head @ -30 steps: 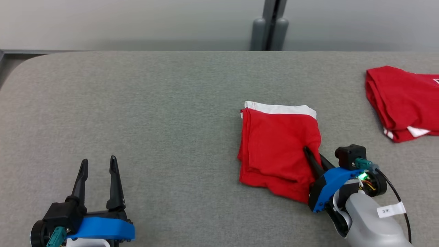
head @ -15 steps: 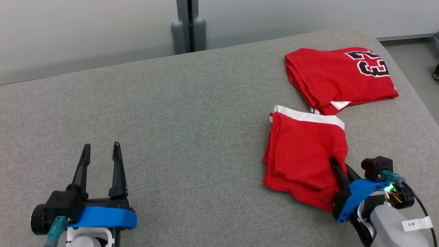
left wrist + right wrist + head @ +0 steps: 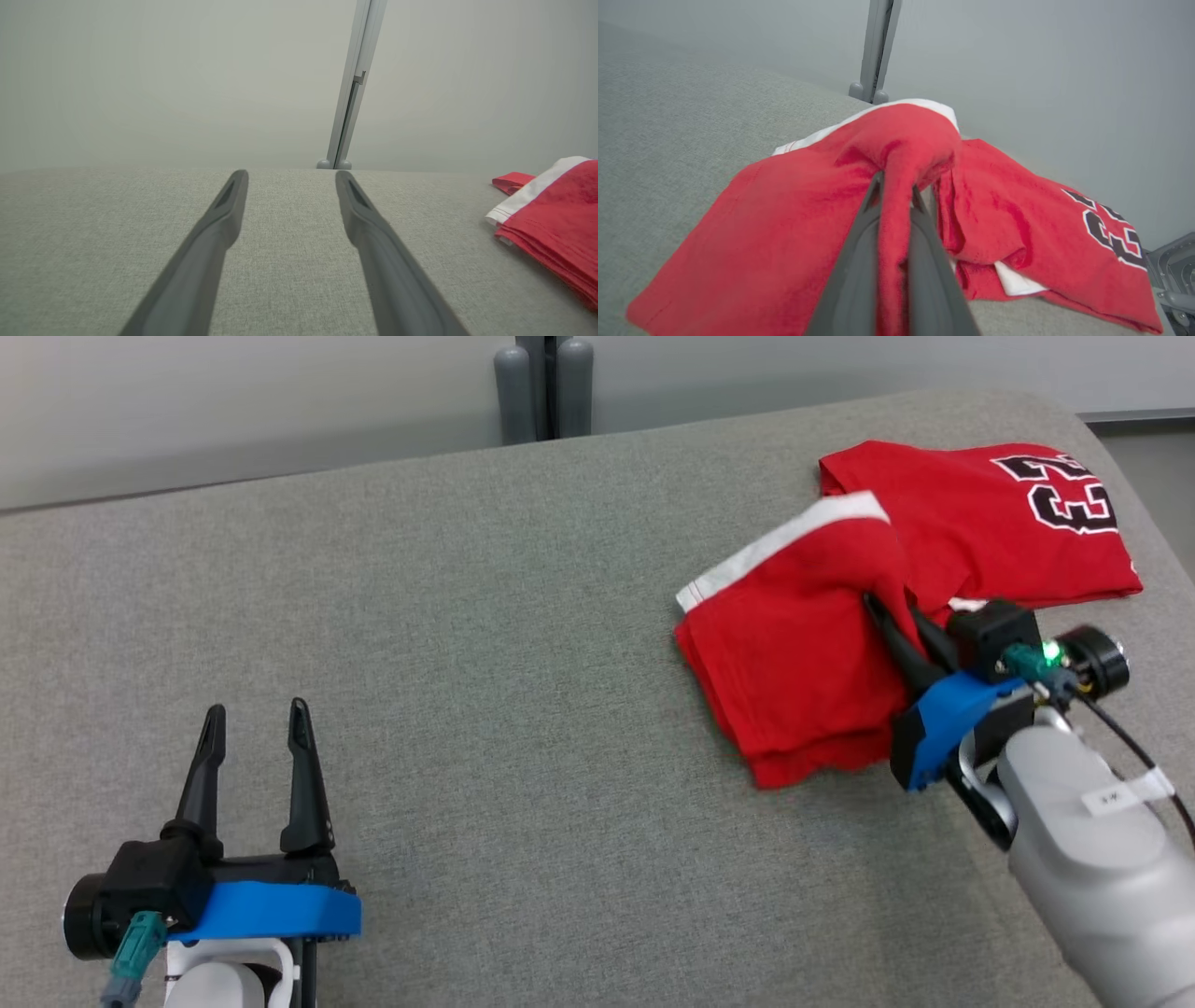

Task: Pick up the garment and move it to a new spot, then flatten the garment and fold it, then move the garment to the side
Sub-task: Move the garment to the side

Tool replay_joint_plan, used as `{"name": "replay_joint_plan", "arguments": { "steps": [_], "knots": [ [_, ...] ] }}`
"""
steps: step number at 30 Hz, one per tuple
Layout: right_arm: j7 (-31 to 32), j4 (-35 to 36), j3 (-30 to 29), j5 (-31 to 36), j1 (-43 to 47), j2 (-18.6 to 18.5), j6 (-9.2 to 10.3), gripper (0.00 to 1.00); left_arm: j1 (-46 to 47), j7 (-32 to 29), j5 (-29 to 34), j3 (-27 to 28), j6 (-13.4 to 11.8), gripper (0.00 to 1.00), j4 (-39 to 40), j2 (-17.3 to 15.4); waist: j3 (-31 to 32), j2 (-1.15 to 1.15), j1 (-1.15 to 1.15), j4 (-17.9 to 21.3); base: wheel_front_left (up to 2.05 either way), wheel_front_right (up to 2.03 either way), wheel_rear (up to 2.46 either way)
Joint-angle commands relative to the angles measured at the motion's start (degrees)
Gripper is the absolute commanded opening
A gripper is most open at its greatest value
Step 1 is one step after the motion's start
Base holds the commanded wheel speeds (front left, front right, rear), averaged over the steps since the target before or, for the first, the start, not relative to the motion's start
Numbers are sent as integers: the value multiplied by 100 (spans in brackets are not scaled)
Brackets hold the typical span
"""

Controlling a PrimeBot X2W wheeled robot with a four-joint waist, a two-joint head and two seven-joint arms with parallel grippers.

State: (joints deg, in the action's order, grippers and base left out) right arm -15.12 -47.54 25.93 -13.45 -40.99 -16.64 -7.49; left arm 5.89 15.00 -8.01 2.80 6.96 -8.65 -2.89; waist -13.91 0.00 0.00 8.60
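Observation:
The garment [image 3: 794, 663] is a folded red cloth with a white band along its far edge, at the right of the grey table [image 3: 467, 616]. My right gripper [image 3: 878, 611] is shut on its right edge, and the pinched part is lifted and bunched while the rest drags on the table. In the right wrist view the garment [image 3: 784, 224] runs between the fingers [image 3: 859, 261], draped up over their tips. My left gripper [image 3: 250, 719] stands open above the table at the lower left, empty. In the left wrist view the garment [image 3: 556, 210] lies at the right edge.
A second red folded garment with a black number 23 [image 3: 1008, 523] lies at the table's far right corner; the held garment's far edge overlaps it. The table's right edge [image 3: 1134, 495] is close beyond it. A grey post [image 3: 543, 387] stands behind the table.
The camera has turned right, so the whole picture has shifted. My right gripper has carried the garment's pinched edge up and toward the numbered garment, now overlapping it. The left gripper stays open.

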Motion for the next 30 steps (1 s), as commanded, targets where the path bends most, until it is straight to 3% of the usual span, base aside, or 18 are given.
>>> {"name": "replay_joint_plan", "arguments": {
  "steps": [1,9,16,23,30],
  "knots": [
    [0,-59,40,11,-162,-57,-1,0,96,24,3,1,29,100,44,1,-108,0,0,-74,0,0,0],
    [114,-930,660,-143,-1677,-662,0,0,405,24,112,34,39,100,305,1,-881,0,0,-215,0,0,0],
    [187,-1572,854,-338,-2775,-1267,0,0,726,24,246,90,57,100,630,-55,-1596,0,0,-119,0,0,0],
    [231,-2075,967,-453,-3265,-1796,0,0,938,24,299,-47,62,100,955,-75,-1960,0,0,-43,0,0,0],
    [184,-2318,1055,-448,-3410,-1940,0,0,917,24,305,-88,51,100,1163,-94,-2043,0,0,58,0,0,0]
  ]
}}
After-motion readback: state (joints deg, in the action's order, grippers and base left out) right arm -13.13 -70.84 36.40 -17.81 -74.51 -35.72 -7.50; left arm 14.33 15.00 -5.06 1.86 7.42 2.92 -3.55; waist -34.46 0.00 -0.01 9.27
